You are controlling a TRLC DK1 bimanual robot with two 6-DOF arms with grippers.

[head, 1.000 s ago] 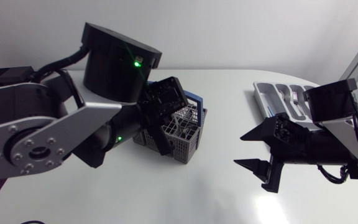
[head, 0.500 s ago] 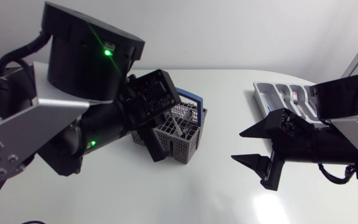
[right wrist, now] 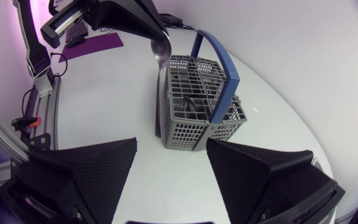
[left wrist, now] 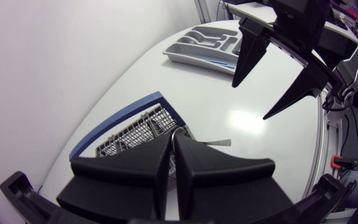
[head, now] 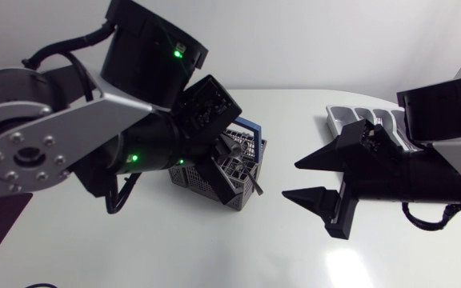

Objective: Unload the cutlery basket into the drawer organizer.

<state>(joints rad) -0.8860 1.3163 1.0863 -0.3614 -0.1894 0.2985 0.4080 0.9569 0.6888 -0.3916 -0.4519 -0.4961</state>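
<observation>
White tabletop point(head: 294, 248) carries all items observed. Nearest, the right arm's matte black gripper point(right wrist: 171, 146) hangs above bare table, its two wedge fingers spread wide apart with nothing between them, pointed towards the basket. Ahead of it stands the grey plastic mesh cutlery basket with a blue hoop handle point(right wrist: 201, 106), upright on the table, with some cutlery showing inside its compartments. Over the basket's corner on the side facing the right arm, the left arm's black gripper point(left wrist: 174, 144) is pressed together on the bowl of a silver metal spoon point(right wrist: 159, 93). The spoon's handle hangs down alongside that corner, and whether it touches the basket cannot be determined. Farthest, near the table's rear edge and well apart from the basket, lies the light grey moulded drawer organizer point(head: 346, 120), partly hidden behind the right arm, with cutlery resting in its compartments.
</observation>
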